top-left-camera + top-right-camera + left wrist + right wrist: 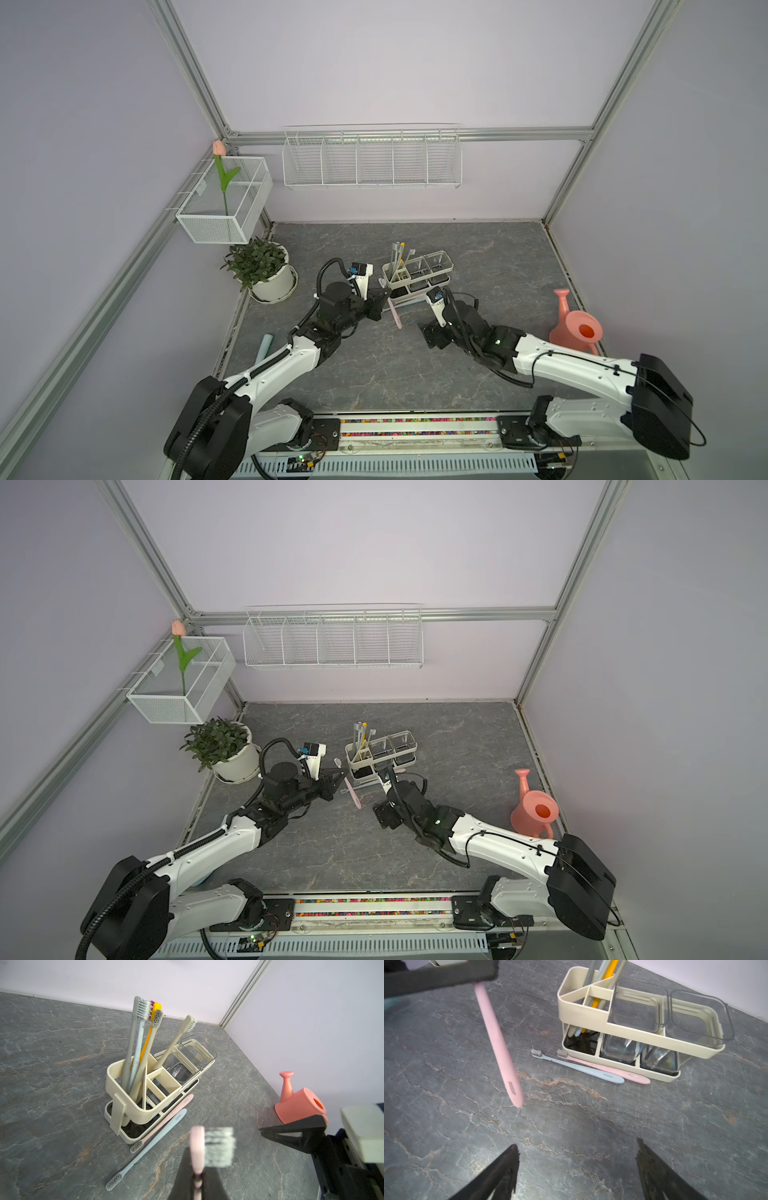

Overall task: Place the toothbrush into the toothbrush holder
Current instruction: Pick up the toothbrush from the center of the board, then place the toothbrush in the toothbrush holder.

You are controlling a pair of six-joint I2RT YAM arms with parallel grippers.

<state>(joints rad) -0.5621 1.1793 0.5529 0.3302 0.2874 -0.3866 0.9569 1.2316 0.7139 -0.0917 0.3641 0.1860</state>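
Left fingers (214, 1186) pinch the pink toothbrush (498, 1043) below its head, beside the toothbrush holder (133, 1109); right fingers (502, 1167) spread, empty; we judge transport next: lift, lower handle-first into the divided compartment.

A robot lab cell, dressed like a bathroom. Aluminium frame (523, 134) and lilac panels (395, 62) enclose a stone-look tabletop (498, 257). Wire baskets (372, 160) hang on the walls.

Soft even light (toothbrush (218, 1147) head blurred)
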